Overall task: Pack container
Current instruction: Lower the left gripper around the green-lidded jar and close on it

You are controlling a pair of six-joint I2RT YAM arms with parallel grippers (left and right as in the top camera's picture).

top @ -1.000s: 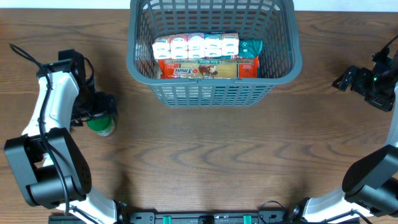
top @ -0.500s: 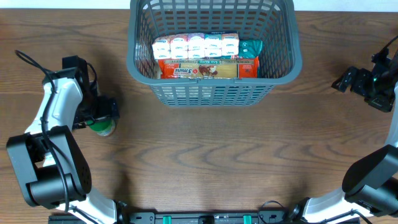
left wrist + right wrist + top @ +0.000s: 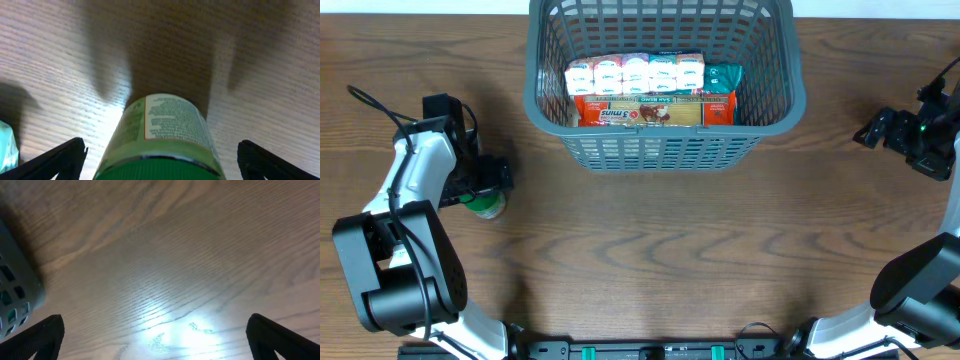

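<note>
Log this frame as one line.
task: pack basket | left gripper: open, straddling bottle on table | right gripper: open, over table | basket: holds cartons | bottle: not packed

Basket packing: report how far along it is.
Done: the basket holds a row of small cartons, a red packet and a teal pack. In hand: the left gripper is open on either side of a green-capped bottle on the table, not yet closed on it. Left: grip the bottle and put it in the basket. The right gripper hangs open over the table.
</note>
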